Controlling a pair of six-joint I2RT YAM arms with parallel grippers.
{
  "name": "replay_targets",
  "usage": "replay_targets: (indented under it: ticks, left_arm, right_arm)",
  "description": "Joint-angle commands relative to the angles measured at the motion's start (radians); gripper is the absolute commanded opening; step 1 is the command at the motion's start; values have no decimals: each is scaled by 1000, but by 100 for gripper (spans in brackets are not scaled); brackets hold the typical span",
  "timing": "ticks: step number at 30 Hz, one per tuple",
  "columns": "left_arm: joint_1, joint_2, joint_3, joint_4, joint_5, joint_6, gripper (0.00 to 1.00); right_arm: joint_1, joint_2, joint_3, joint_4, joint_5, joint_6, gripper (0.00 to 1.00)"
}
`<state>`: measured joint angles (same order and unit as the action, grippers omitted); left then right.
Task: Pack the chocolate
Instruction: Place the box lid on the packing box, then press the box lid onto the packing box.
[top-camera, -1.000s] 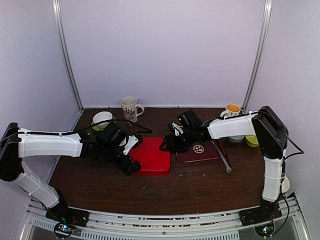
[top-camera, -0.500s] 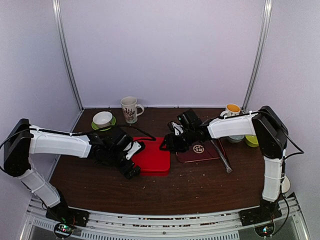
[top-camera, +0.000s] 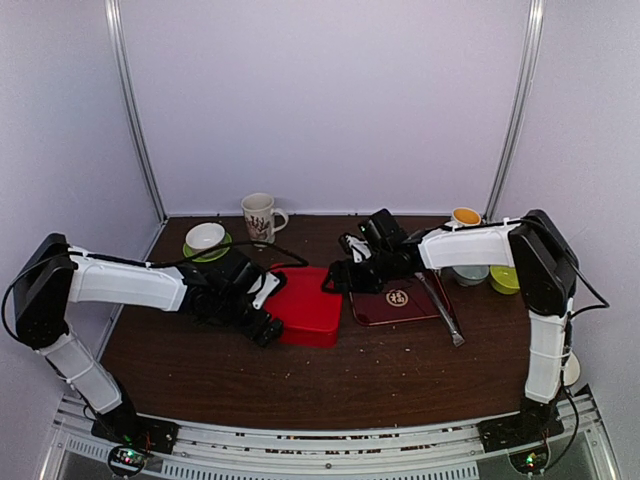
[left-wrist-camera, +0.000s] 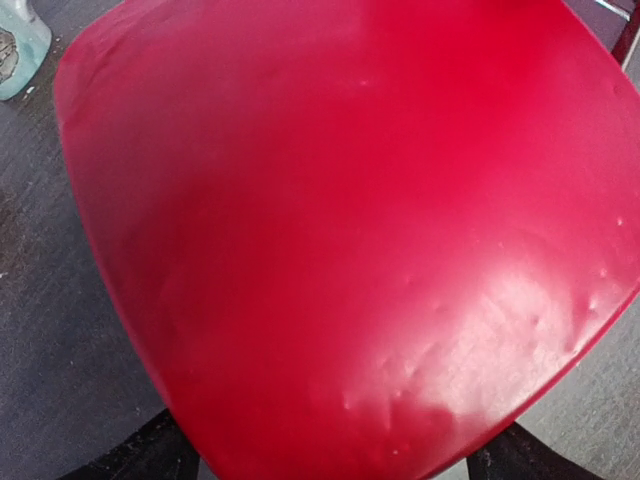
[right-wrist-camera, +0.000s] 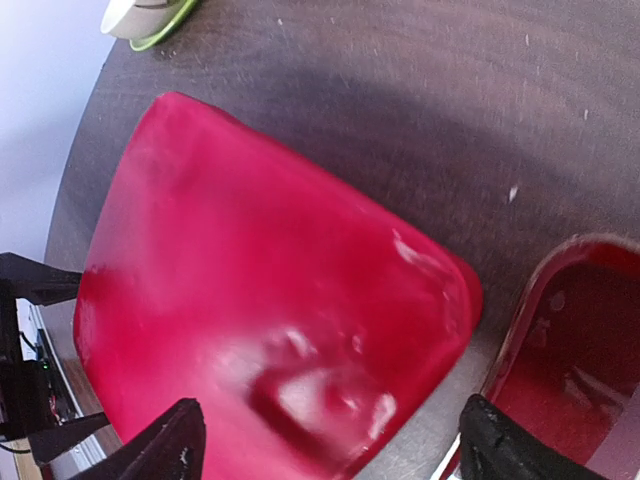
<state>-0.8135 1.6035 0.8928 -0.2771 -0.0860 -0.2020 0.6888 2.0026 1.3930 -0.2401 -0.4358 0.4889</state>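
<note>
Dark wood table (top-camera: 400, 375), with both arms reaching in toward its middle. The red box (top-camera: 305, 308) sits there and shows only a plain glossy face in every view, with no opening visible. A dark red tray (top-camera: 398, 302) with a gold emblem lies just beside the box on its right. Tongs (top-camera: 446, 318) lie along the tray's right side.

The left gripper (left-wrist-camera: 335, 440) is at the box's left edge, spread wide, with the box edge between the fingers. Whether the pads touch the box cannot be told. The right gripper (right-wrist-camera: 330, 410) is above the box's far right corner, also spread wide and holding nothing.

The chocolate is not visible in any view (it may be inside or under the box, but that cannot be told).

Likely risks:
- The glossy shell could slip out of a wide edge grip.
- Any tilt could spill pieces if some are inside.
- Pressure from two opposite corners could spin the box or shove it into the tray.
- A low pass by the right gripper could clip the tray rim.
- Packing looks stalled until the pieces are found.
</note>
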Motion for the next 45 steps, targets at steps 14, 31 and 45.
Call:
replay_targets:
  ticks: [14, 31, 45]
  left_arm:
    - [33, 35, 2, 110, 81, -31, 95]
    - [34, -108, -28, 32, 85, -45, 98]
    - [210, -275, -78, 114, 248, -240, 98]
  right_arm:
    - [-83, 258, 402, -104, -253, -197, 95]
    - [-86, 0, 207, -159, 44, -204, 100]
    - [-62, -248, -161, 1, 56, -9, 100]
